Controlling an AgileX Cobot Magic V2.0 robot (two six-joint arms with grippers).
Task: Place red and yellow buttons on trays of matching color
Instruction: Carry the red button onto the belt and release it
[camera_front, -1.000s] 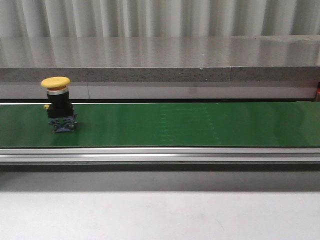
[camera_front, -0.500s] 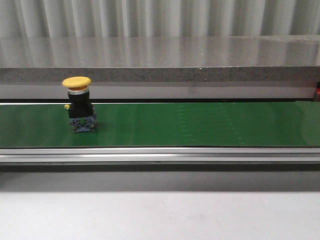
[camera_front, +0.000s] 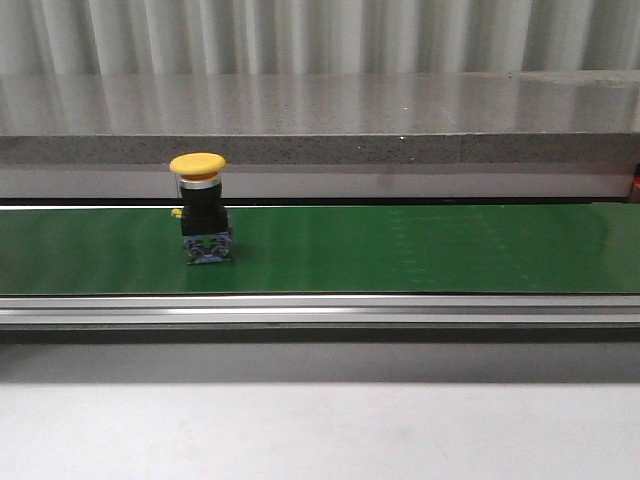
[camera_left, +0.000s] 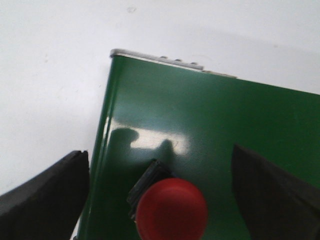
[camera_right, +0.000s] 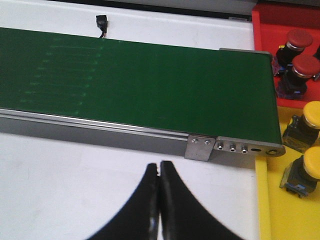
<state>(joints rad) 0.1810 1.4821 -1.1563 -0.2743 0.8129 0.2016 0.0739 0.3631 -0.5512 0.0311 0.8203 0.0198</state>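
Note:
A yellow button (camera_front: 199, 206) stands upright on the green belt (camera_front: 400, 250) at its left part in the front view. In the left wrist view a red button (camera_left: 172, 209) stands on the belt near its end. My left gripper (camera_left: 158, 151) is open and above it, one finger (camera_left: 45, 195) on each side, neither touching. My right gripper (camera_right: 159, 164) is shut and empty over the white table, beside the belt's other end. Past that end lie the red tray (camera_right: 265, 20) with two red buttons (camera_right: 305, 65) and the yellow tray (camera_right: 280, 215) with two yellow buttons (camera_right: 314, 114).
An aluminium rail (camera_front: 320, 310) runs along the belt's near side, with a metal end bracket (camera_right: 235, 147) next to the yellow tray. A grey stone ledge (camera_front: 320, 120) rises behind the belt. A small black connector (camera_right: 101, 22) lies on the table beyond the belt.
The yellow button has travelled to the right along the belt, staying upright.

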